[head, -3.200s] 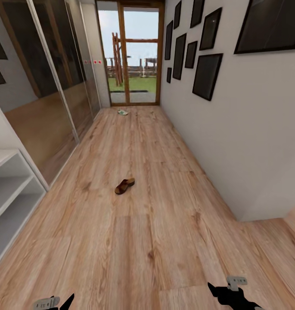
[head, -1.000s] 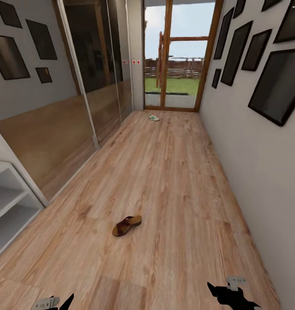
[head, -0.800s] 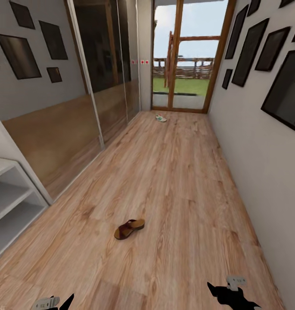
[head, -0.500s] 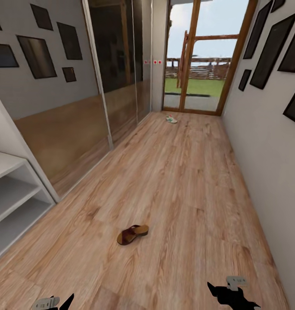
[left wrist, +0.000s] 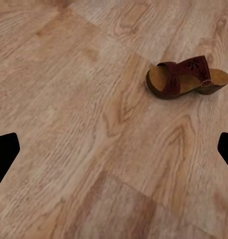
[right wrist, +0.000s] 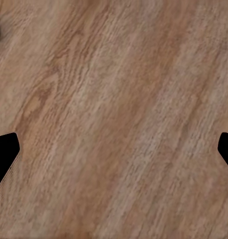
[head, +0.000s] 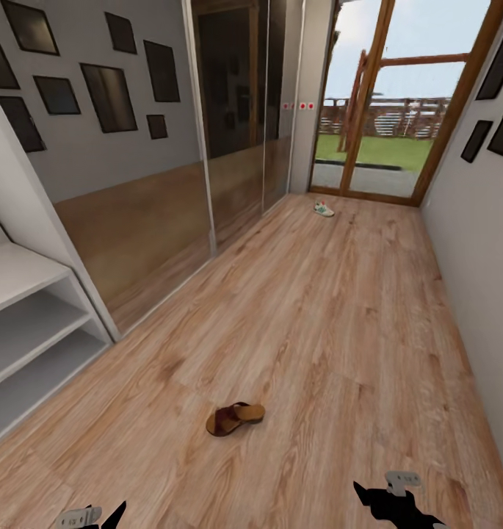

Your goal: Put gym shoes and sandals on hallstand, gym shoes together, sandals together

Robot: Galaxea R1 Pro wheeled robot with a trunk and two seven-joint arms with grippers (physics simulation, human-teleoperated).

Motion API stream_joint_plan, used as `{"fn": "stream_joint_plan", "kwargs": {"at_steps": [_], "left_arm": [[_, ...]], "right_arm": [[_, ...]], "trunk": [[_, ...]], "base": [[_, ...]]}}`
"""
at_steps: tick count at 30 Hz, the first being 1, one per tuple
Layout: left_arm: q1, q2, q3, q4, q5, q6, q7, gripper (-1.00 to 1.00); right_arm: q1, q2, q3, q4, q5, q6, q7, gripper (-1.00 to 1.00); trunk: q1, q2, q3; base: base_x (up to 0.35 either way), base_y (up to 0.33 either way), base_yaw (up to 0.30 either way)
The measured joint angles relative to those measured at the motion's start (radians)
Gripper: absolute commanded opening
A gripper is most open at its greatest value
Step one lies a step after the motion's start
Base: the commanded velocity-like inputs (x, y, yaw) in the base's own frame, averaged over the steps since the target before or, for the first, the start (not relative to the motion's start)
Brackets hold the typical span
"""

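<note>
One brown sandal (head: 235, 419) lies on the corridor floor (head: 332, 330) just ahead of me, its strap dark and its sole tan. The left wrist view shows the same sandal (left wrist: 188, 77) lying ahead of my left gripper (left wrist: 114, 154), which is open and empty over bare planks. One cream-white gym shoe (head: 324, 209) rests far down the corridor by the glass door. The hallstand (head: 31, 323) stands at the left with its low shelves bare. My right gripper (right wrist: 114, 154) is open over the floor. Both grippers' tips, left (head: 97, 516) and right (head: 387, 501), hang low at the head view's bottom edge.
Mirrored sliding wardrobe doors (head: 170, 191) run along the left wall past the hallstand. A white wall (head: 486, 294) with dark picture frames bounds the right side. A wood-framed glass door (head: 387, 110) closes the far end.
The whole view has shifted: the camera has come forward and turned left, so the sandal sits closer and more of the hallstand shows. The grippers keep their pose.
</note>
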Motion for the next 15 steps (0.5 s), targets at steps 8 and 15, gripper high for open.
{"fn": "stream_joint_plan", "kwargs": {"at_steps": [8, 15], "left_arm": [[0.000, 0.000, 0.000, 0.000, 0.000, 0.000, 0.000, 1.00], [0.000, 0.000, 0.000, 0.000, 0.000, 0.000, 0.000, 1.00]], "right_arm": [[0.000, 0.000, 0.000, 0.000, 0.000, 0.000, 0.000, 1.00], [0.000, 0.000, 0.000, 0.000, 0.000, 0.000, 0.000, 1.00]], "trunk": [[0.000, 0.000, 0.000], [0.000, 0.000, 0.000]], "base": [[0.240, -0.175, 0.278], [0.199, -0.208, 0.278]]}}
